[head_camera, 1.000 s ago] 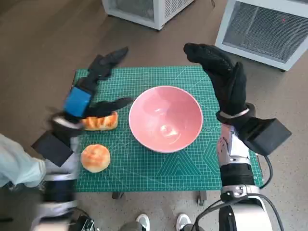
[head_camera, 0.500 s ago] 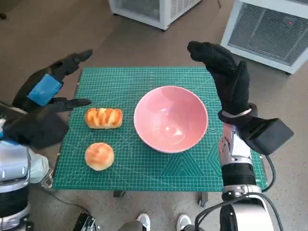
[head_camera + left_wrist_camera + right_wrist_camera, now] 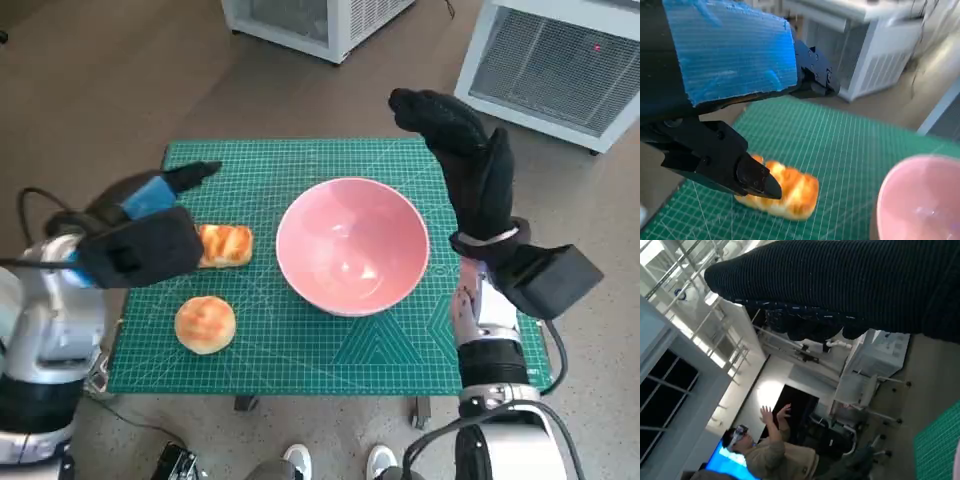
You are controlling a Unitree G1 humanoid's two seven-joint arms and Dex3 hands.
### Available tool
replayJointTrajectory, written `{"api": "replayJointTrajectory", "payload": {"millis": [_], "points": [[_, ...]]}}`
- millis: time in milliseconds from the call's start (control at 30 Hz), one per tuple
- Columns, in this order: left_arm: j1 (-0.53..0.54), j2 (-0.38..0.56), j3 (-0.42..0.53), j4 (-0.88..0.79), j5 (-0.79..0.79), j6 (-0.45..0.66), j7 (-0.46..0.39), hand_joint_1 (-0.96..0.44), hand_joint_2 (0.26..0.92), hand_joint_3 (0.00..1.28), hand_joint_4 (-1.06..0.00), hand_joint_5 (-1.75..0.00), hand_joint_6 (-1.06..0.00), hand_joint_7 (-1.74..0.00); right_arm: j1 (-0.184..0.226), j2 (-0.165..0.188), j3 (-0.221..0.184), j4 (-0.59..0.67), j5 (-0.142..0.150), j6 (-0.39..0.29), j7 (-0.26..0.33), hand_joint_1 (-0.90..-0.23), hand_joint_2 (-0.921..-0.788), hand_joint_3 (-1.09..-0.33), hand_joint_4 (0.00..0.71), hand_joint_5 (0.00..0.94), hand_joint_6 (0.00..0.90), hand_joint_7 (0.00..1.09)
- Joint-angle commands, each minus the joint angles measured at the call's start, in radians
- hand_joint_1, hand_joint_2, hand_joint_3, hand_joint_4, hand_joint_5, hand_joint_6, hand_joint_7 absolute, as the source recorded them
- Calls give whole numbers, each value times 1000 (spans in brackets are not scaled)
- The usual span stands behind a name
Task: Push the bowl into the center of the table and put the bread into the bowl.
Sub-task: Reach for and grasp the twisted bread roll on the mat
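While the round pink bowl (image 3: pixel 352 246) is sitting mid-mat on the green cutting mat (image 3: pixel 330 350), the long glazed bread roll (image 3: pixel 226 245) is lying just left of it. The blue-taped left hand (image 3: pixel 150 235) is hovering over that roll, fingers apart, holding nothing. The black-gloved right hand (image 3: pixel 462 160) is hanging right of the bowl, fingers loosely apart, also holding nothing.

No readable text, labels, brands or numbers in any view. The green cutting mat (image 3: pixel 330 350) carries printed grid lines and angle guides, but any scale figures along its edges are too small to make out. The white appliance (image 3: pixel 560 60) beyond the mat's far right corner shows one small red light, no legible marking.
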Motion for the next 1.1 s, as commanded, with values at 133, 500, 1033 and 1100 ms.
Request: {"api": "replayJointTrajectory", "payload": {"millis": [133, 500, 1033, 1100], "points": [[-76, -41, -99, 163, 52, -23, 4, 103, 772, 11, -260, 0, -369, -1, 7, 6, 3, 19, 3, 5, -8, -700, -921, -767, 210, 0, 94, 507], [-178, -127, -200, 457, 115, -84, 82, 84, 770, 10, -268, -6, -373, -3, 14, 6, 0, 17, 14, 7, 0, -714, -921, -765, 210, 0, 91, 513], [-275, -181, -277, 798, 179, -179, 259, 50, 907, 63, -704, -1126, -657, -841, 32, 2, 3, -17, 33, 21, 6, -714, -921, -762, 212, 1, 89, 519], [-279, -179, -281, 814, 179, -190, 272, 27, 909, 59, -713, -1184, -665, -922, 34, 1, 3, -20, 34, 21, 6, -716, -921, -762, 213, 2, 89, 520]]}}
